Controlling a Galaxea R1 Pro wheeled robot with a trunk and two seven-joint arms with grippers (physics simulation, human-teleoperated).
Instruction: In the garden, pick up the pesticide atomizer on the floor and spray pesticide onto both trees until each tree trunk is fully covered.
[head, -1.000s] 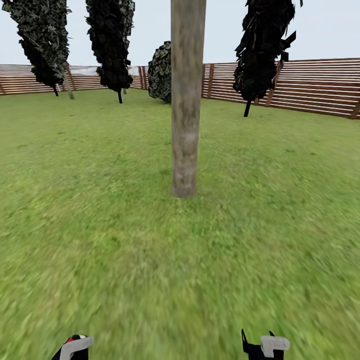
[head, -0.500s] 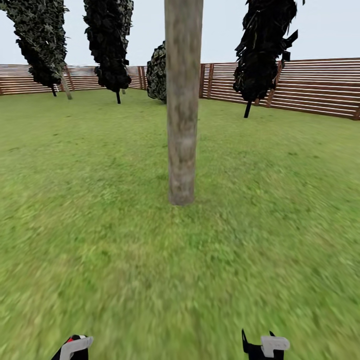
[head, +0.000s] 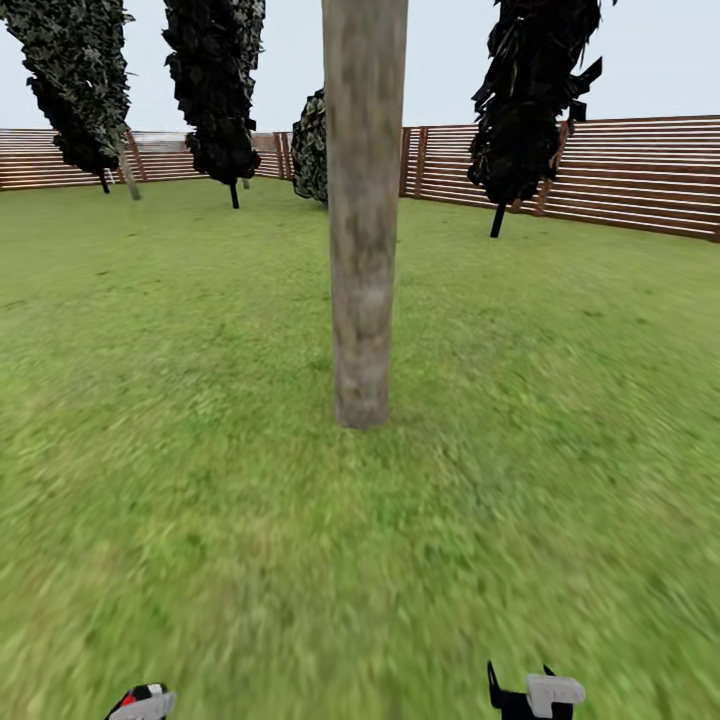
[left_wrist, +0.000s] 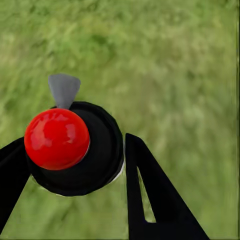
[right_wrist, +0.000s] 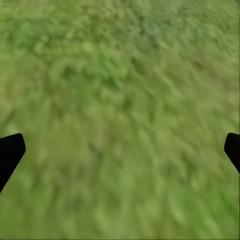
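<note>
Tree trunk (head: 363, 220) dead ahead at 12 o'clock on the grass (head: 200, 450).
Left gripper (left_wrist: 75, 150) clamped on the atomizer (left_wrist: 70, 145) w/ red cap; right gripper (right_wrist: 120, 150) jaws spread wide, nothing in them.

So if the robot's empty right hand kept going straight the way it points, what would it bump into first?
Probably just the grass. The right gripper is open and points down at the lawn with nothing between.

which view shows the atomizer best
The left wrist view: the atomizer, red ball top and grey nozzle, sits between the left gripper fingers. The head view catches a red-and-grey sliver at its bottom edge.
</note>
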